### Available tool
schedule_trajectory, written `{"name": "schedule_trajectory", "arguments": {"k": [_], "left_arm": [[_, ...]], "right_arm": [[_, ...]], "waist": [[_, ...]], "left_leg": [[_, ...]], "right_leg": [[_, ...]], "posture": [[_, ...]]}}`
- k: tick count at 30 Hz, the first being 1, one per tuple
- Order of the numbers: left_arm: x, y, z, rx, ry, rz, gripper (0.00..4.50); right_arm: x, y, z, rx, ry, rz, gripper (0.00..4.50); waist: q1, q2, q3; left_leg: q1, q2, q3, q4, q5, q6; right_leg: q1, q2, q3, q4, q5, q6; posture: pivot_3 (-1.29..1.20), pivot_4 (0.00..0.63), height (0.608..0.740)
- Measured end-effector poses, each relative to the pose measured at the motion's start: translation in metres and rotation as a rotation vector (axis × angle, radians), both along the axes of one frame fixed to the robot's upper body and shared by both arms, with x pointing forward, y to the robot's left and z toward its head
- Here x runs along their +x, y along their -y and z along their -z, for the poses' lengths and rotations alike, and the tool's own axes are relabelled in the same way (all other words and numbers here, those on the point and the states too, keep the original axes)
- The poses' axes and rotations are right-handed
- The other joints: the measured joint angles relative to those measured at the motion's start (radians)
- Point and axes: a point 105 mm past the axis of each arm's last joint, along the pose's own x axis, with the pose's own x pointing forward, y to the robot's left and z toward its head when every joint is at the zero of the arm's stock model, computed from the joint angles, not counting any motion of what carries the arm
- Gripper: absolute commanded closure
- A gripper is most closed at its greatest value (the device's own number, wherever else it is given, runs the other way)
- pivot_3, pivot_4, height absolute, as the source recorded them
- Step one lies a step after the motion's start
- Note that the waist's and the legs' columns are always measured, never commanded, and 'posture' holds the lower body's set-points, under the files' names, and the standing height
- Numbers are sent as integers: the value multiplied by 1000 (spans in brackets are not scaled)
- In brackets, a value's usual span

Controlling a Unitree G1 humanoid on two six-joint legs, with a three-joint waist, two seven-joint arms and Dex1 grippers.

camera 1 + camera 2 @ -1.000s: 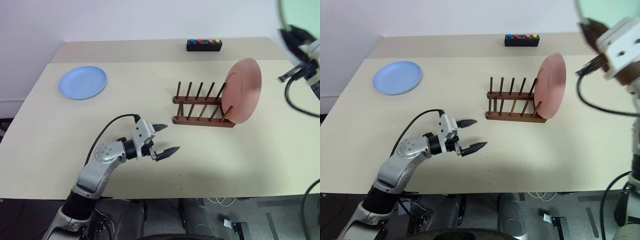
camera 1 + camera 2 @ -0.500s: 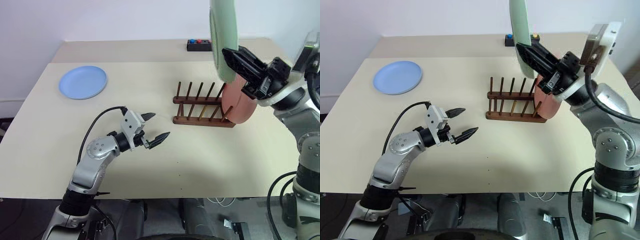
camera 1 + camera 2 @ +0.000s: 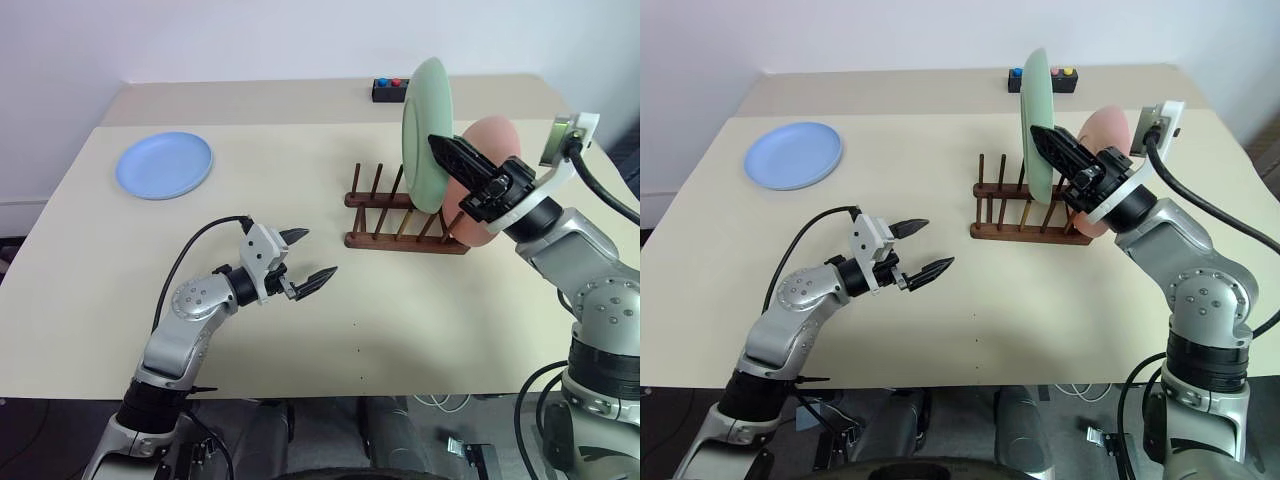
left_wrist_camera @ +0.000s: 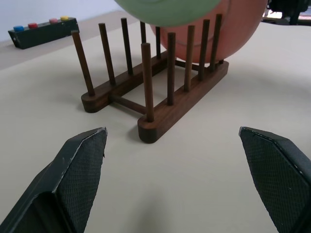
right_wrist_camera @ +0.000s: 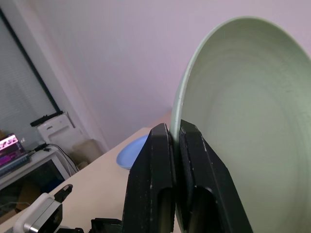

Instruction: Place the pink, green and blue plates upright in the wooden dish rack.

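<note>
The wooden dish rack [image 3: 400, 240] stands at the table's middle right. The pink plate [image 3: 495, 135] stands upright in its rightmost slot. My right gripper [image 3: 435, 145] is shut on the rim of the green plate [image 3: 425, 135], which it holds upright on edge over the rack, just left of the pink one. The green plate's lower rim is down at the peg tops. The blue plate [image 3: 165, 164] lies flat at the far left of the table. My left gripper [image 3: 320, 252] hovers open and empty over the table, in front and left of the rack.
A small black box with coloured buttons [image 3: 388, 90] sits at the back of the table, partly behind the green plate. A black cable loops from my left wrist [image 3: 195, 260]. The table's front edge [image 3: 350, 390] runs close below my left arm.
My right arm has swung in from the right and come down. It rolled the green plate upright over the rack. My left gripper has barely shifted.
</note>
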Motion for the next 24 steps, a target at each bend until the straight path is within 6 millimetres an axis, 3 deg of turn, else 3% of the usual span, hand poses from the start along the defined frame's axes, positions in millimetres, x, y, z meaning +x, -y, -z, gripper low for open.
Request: {"name": "schedule_trajectory", "arguments": {"k": [10,14,20,24], "left_arm": [[0,-1,2,8,3,-4,0],[0,-1,2,9,3,-4,0],[-1,-1,3,10,1,-3,0],[-2,-2,6,13,-12,-4,0]], "right_arm": [[7,7,6,98,-78,24,4444],[9,10,7,137,-97,28,3228],[9,9,7,139,-97,26,250],[10,11,7,129,-95,47,74]], "waist": [[-1,0,0],[-1,0,0],[-1,0,0],[-1,0,0]], "left_leg": [[0,0,0,0,0,0],[0,0,0,0,0,0],[0,0,0,0,0,0],[0,0,0,0,0,0]], "right_leg": [[0,0,0,0,0,0],[0,0,0,0,0,0],[0,0,0,0,0,0],[0,0,0,0,0,0]], "posture": [[0,150,740],[0,150,740],[0,150,740],[0,150,740]]}}
